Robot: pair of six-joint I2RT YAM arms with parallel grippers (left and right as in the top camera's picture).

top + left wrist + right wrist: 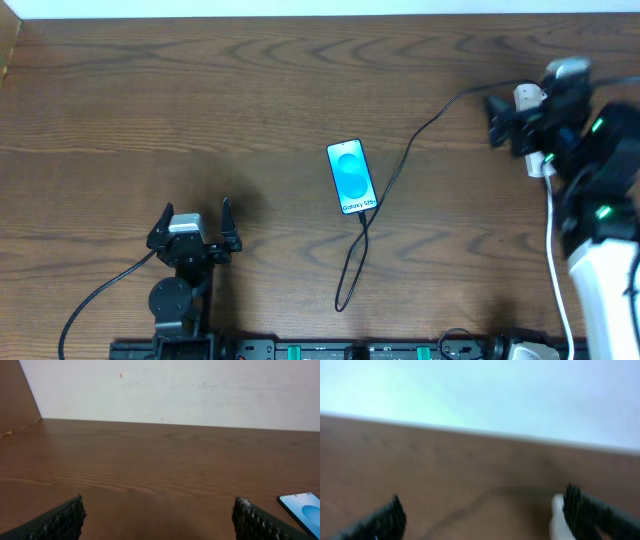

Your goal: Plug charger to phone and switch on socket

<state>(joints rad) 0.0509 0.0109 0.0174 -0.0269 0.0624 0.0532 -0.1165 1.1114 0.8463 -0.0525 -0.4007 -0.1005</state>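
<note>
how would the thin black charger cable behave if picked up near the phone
Probably floppy: the charger lies in loose curves with a hairpin loop, so it would sag and trail. Likely light, being so thin. Its end seems to meet the phone, so pulling might drag that too.

Matt grained wood table (200, 100), glossy glass-fronted phone (351, 176), rough knurled black pads (65, 520) on left gripper (157, 522).

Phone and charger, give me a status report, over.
Left end effector open, empty. Right end effector open, over socket. Charger tip at phone bottom edge, seating unclear. Nothing in the way.
</note>
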